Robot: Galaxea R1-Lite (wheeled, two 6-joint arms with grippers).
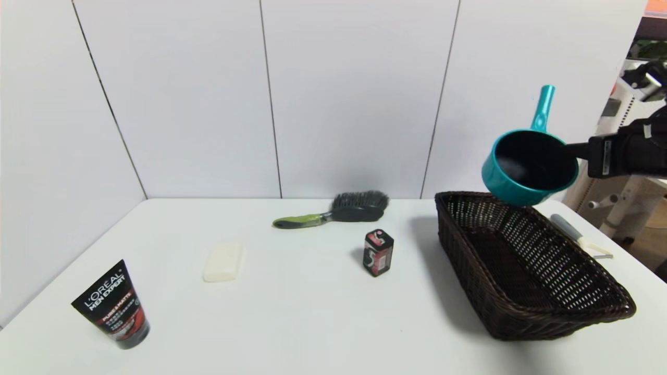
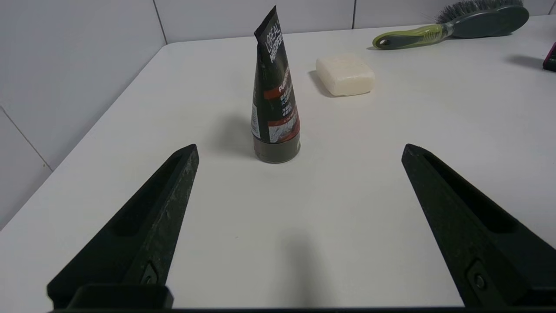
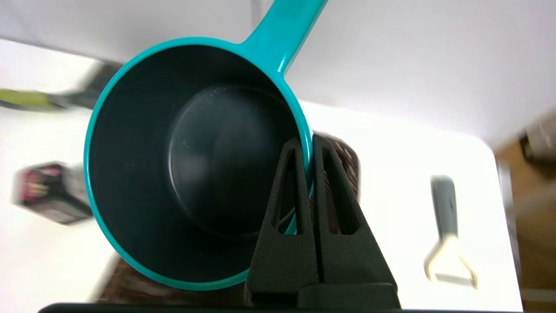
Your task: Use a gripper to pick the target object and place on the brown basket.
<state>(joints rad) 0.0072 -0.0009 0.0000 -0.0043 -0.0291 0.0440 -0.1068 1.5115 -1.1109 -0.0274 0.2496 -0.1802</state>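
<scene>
My right gripper (image 1: 572, 152) is shut on the rim of the teal saucepan (image 1: 526, 165) and holds it in the air above the far end of the brown basket (image 1: 526, 307). The pan is tilted, its dark inside faces me and its handle points up. In the right wrist view the gripper (image 3: 307, 141) pinches the saucepan (image 3: 191, 165) wall, one finger inside and one outside, with the basket (image 3: 347, 158) showing just behind. My left gripper (image 2: 299, 150) is open and empty above the near left of the table.
A black brush with a green handle (image 1: 333, 211) lies at the back. A small red-and-black box (image 1: 378, 252), a white soap bar (image 1: 223, 261) and a black L'Oreal tube (image 1: 112, 307) stand on the table. A grey-handled peeler (image 1: 578, 235) lies right of the basket.
</scene>
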